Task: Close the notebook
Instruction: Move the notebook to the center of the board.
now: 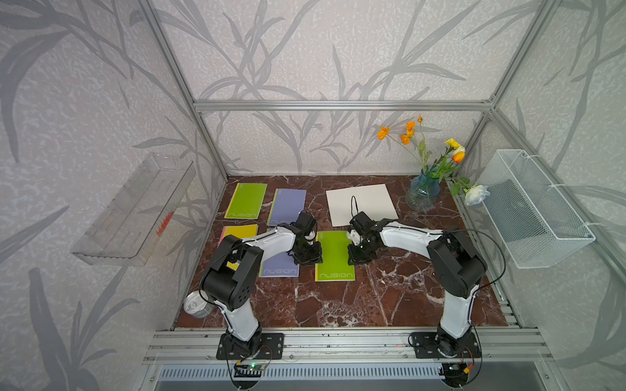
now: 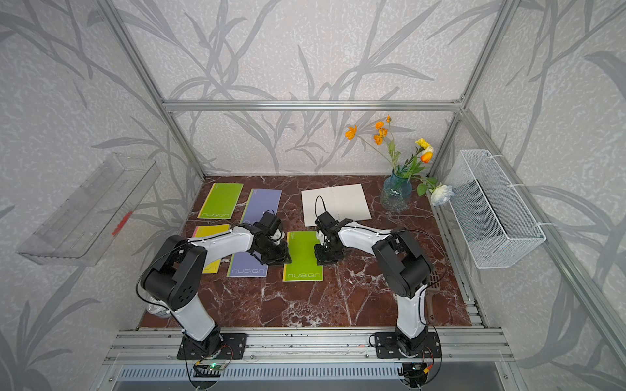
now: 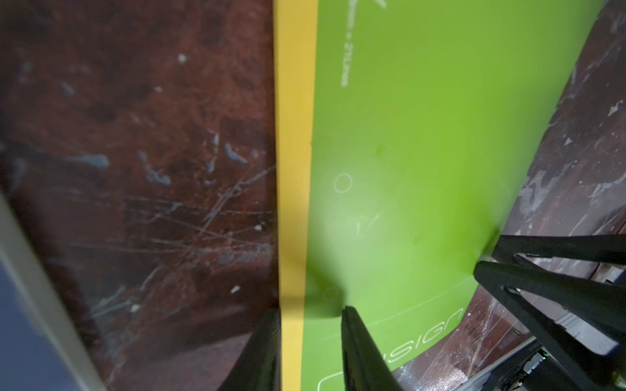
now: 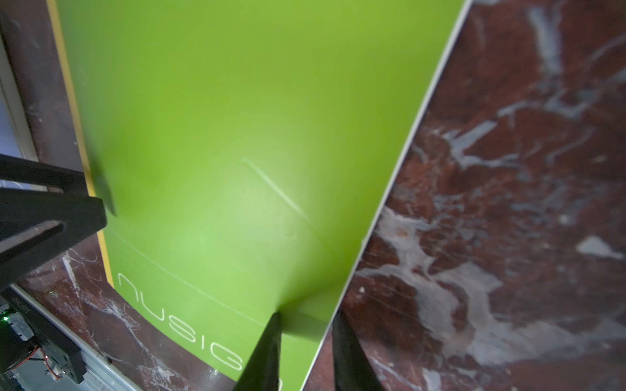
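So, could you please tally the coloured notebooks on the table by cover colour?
Green: 2, the far green notebook and the near green notebook
Purple: 2, the far purple notebook and the near purple notebook
Yellow: 1, the yellow notebook, partly hidden
Total: 5

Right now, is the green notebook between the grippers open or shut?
Shut: the green notebook lies flat, cover up with the logo showing, no pages exposed. The left gripper straddles its yellow spine edge.
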